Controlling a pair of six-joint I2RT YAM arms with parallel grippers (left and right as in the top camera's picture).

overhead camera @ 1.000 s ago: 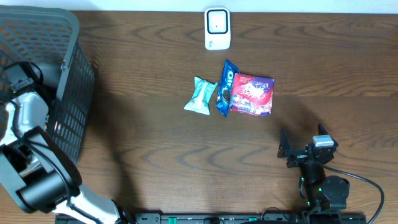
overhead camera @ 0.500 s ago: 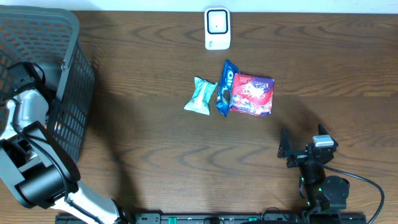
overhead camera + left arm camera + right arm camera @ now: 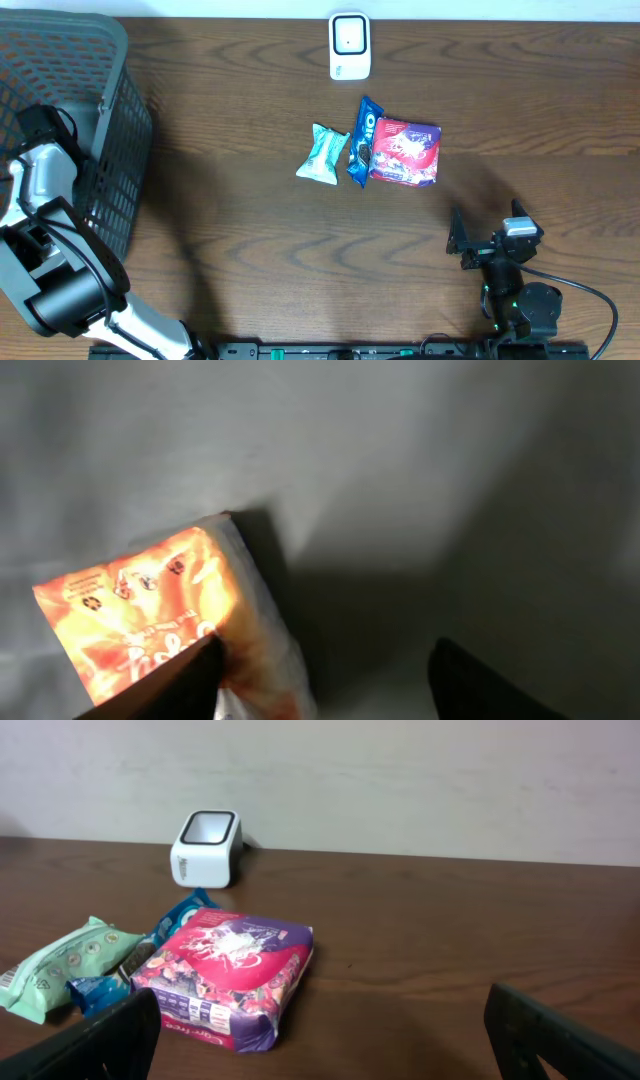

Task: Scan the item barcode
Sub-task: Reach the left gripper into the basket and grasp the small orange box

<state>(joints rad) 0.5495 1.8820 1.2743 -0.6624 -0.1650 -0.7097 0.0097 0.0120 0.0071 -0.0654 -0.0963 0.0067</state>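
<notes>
In the left wrist view an orange pack (image 3: 140, 610) lies flat on a grey floor. My left gripper (image 3: 325, 685) hangs over it with its jaws partly open. One dark finger (image 3: 170, 685) rests at the pack's white edge, and the other finger (image 3: 490, 685) stands well clear of it. In the overhead view the left arm (image 3: 40, 170) reaches into the black basket (image 3: 110, 60). The white scanner (image 3: 349, 45) stands at the table's far edge. My right gripper (image 3: 490, 240) sits open near the front, holding nothing.
Three items lie together mid-table: a teal packet (image 3: 322, 155), a blue cookie packet (image 3: 362, 140) and a red-purple pack (image 3: 405, 151). The right wrist view shows the same pack (image 3: 225, 975) with the scanner (image 3: 206, 848) behind it.
The left arm has shifted slightly at the basket. The right arm and the items on the table have not moved.
</notes>
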